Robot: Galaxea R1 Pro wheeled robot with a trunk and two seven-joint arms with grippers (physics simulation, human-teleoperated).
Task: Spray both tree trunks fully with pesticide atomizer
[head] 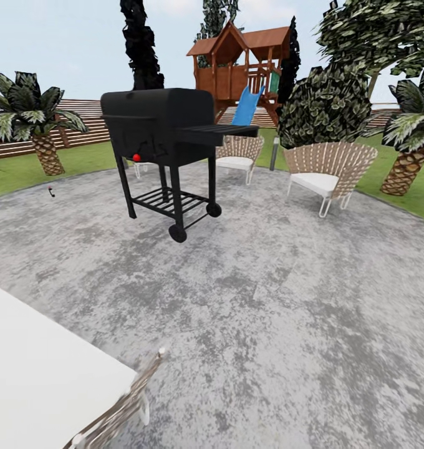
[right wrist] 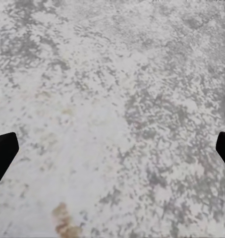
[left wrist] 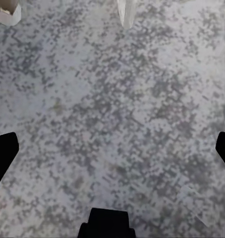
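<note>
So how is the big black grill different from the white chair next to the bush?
The grill is black, boxy and tall on thin legs with wheels; the chair is pale, low and fan-backed, with a white seat cushion. The grill has a slatted rack underneath and a side shelf; the chair has neither. The grill stands nearer the camera than the chair. Both stand on the grey mottled patio.

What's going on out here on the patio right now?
Nothing is being handled yet. The robot stands on a mottled grey stone patio, facing a black wheeled barbecue grill and two wicker chairs. Behind them are a wooden playset with a blue slide, short palms and a slatted fence. A small object lies at the patio's edge on the left, too small to identify. Both wrist views look at bare paving, with the left gripper and right gripper open and empty.
</note>
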